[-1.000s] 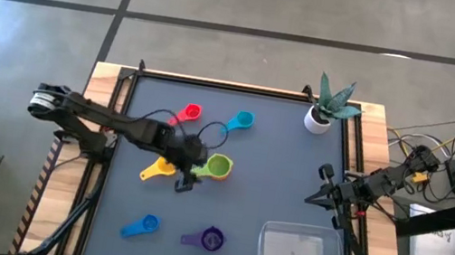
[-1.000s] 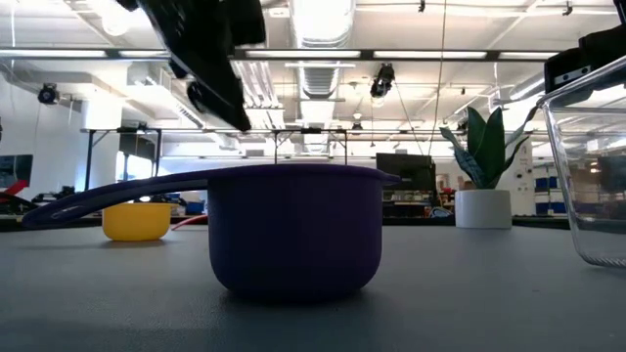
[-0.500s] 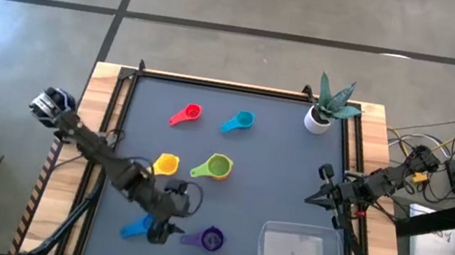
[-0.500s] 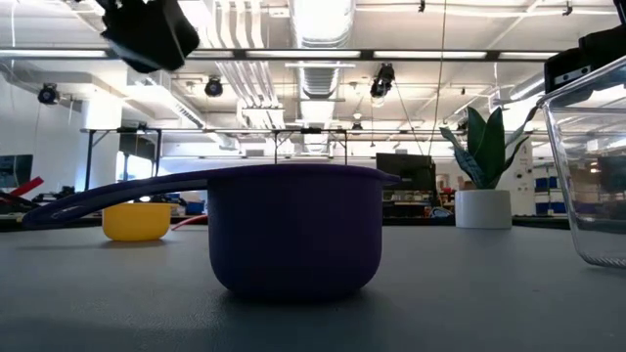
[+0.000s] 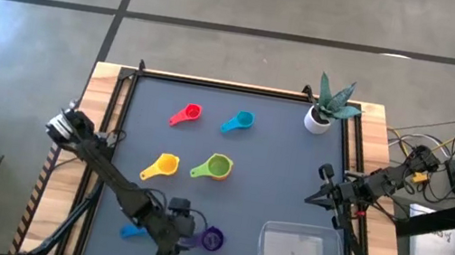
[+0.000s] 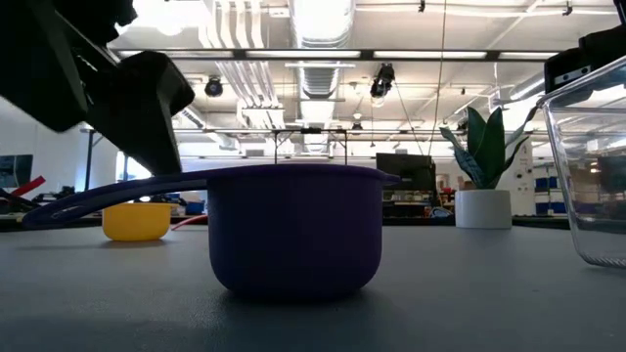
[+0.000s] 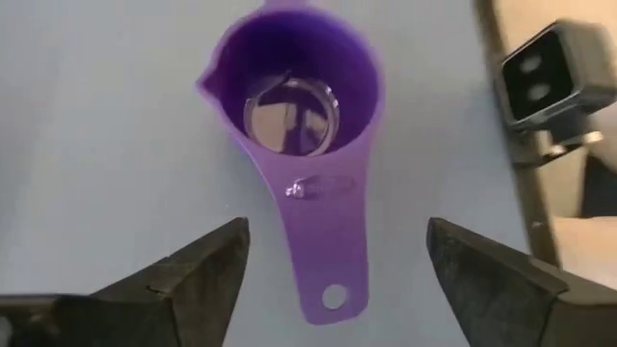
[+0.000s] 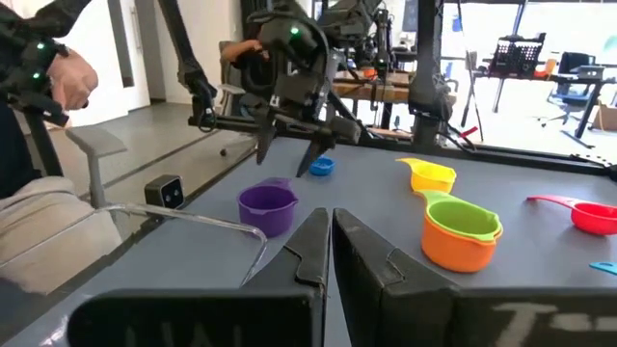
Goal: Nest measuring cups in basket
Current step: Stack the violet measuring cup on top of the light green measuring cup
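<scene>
Bright overhead strip lighting, window glare, soft shadows.

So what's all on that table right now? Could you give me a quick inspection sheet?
Surface: dark grey table with wooden edges.
Job's things: purple cup, blue cup, yellow cup, red cup, light blue cup lie apart; green cup sits in an orange one. Clear basket holds none.
Clutter: potted plant at a far corner.
Grippers: left gripper open, straddling the purple cup's handle; right gripper shut, waiting at the table's right edge.
Cables: bundle off the table, right.
Surroundings: person's hand beyond the table.
</scene>
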{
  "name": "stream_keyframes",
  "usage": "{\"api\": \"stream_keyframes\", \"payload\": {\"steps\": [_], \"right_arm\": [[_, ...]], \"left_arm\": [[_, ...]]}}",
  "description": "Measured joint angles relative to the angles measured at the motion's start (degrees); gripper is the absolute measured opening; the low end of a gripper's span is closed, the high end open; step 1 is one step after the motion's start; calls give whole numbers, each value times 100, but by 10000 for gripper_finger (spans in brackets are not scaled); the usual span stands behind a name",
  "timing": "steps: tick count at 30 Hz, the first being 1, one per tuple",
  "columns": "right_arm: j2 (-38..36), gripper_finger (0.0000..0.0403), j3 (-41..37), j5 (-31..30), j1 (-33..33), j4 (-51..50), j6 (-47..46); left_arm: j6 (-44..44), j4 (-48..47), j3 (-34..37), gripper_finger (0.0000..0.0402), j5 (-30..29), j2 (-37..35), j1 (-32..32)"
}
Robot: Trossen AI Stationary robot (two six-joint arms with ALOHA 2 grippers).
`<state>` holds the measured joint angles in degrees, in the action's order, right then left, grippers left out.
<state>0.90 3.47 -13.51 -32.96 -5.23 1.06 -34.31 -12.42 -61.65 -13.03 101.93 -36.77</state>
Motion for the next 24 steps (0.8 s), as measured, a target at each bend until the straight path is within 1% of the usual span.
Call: {"api": "stream_keyframes", "payload": {"steps": [3, 6, 10, 13, 16, 18, 23, 24], "right_arm": [[1, 9, 1, 0, -2, 0, 0], [1, 9, 1, -1, -2, 0, 0], [1, 9, 0, 0, 0, 0, 0], [1, 9, 1, -1, -2, 0, 0], [1, 9, 1, 1, 1, 0, 0], [1, 9, 0, -1, -2, 0, 0], [1, 9, 1, -1, -1, 0, 0], [1, 9, -1, 1, -2, 0, 0]], "left_arm": [[-69, -709, -508, 324, -196, 328, -15], [-78, -1307, -1083, 331, -296, 754, -49], [-100, -2111, -1764, 323, -346, 1313, -63], [-113, -2410, -2008, 305, -402, 1547, -57], [-98, -2382, -2056, 270, -328, 1559, -32], [-98, -2422, -2037, 235, -250, 1549, -13], [-67, -2455, -2024, 118, -230, 1462, 47], [-42, -2466, -2024, 118, -230, 1460, 71]]}}
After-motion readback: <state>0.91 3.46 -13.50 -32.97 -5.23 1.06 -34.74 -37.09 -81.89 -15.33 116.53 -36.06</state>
